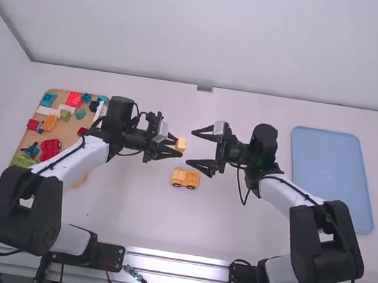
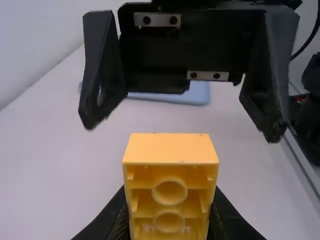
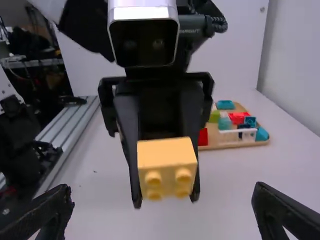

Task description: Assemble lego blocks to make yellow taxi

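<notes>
Taxi, part-built: wheeled base on table, just camera-side of left gripper, which pinches one separate yellow block before right gripper, fingers spread, empty; joining block to base apparently left to do.

The toy car is yellow-orange with dark wheels. Just beyond the car, the block is a matching plain yellow-orange, studs included, between the black left end effector and the black right end effector. Right of the car, the tray is solid light blue. Left of it, the tan board carries red, teal, green, orange and white pieces. Around the car, the tabletop is plain white.
</notes>
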Controlling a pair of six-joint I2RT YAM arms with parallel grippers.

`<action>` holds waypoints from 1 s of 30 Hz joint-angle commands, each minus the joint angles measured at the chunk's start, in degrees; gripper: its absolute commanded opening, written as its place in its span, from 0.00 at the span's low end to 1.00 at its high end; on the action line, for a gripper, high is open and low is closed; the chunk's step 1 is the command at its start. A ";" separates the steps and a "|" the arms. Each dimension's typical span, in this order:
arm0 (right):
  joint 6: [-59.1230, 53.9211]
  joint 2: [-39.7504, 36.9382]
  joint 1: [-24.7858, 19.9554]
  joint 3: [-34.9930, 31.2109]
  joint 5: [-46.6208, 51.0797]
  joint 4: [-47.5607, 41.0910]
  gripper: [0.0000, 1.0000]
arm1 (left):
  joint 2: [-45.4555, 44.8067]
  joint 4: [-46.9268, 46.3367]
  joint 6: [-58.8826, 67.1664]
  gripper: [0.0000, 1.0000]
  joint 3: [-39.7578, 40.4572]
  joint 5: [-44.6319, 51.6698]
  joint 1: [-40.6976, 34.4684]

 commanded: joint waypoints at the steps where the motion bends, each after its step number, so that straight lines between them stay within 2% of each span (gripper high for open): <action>1: 5.99 -1.34 0.57 1.25 -0.46 1.55 0.88 | -1.43 3.46 -5.09 0.02 -2.36 5.05 -1.27; 5: 7.91 -1.34 0.48 1.25 0.81 2.12 0.80 | -1.43 16.73 -13.46 0.02 -5.90 6.95 -1.40; 7: 7.96 -1.34 0.57 1.25 -0.04 2.62 0.80 | -1.43 20.03 -15.91 0.02 -6.86 6.60 -1.53; 10: 9.53 -1.34 1.31 1.25 -1.29 4.94 0.74 | -1.43 31.22 -23.69 0.02 -10.03 6.78 -1.42; 14: 8.90 -1.34 1.46 1.27 -1.53 5.73 0.73 | -1.43 42.83 -33.48 0.02 -12.72 6.58 -1.46; 17: 8.74 -1.34 1.42 1.27 -1.51 5.75 0.73 | -1.43 47.68 -37.70 0.02 -13.88 6.54 -1.68; 21: 8.79 -1.34 1.46 1.27 -1.51 6.40 0.72 | -1.43 48.31 -39.41 0.02 -14.23 3.69 -1.57; 30: 9.42 -1.30 3.39 1.27 0.22 8.24 0.70 | -1.39 48.47 -38.03 0.02 -14.23 3.61 -3.21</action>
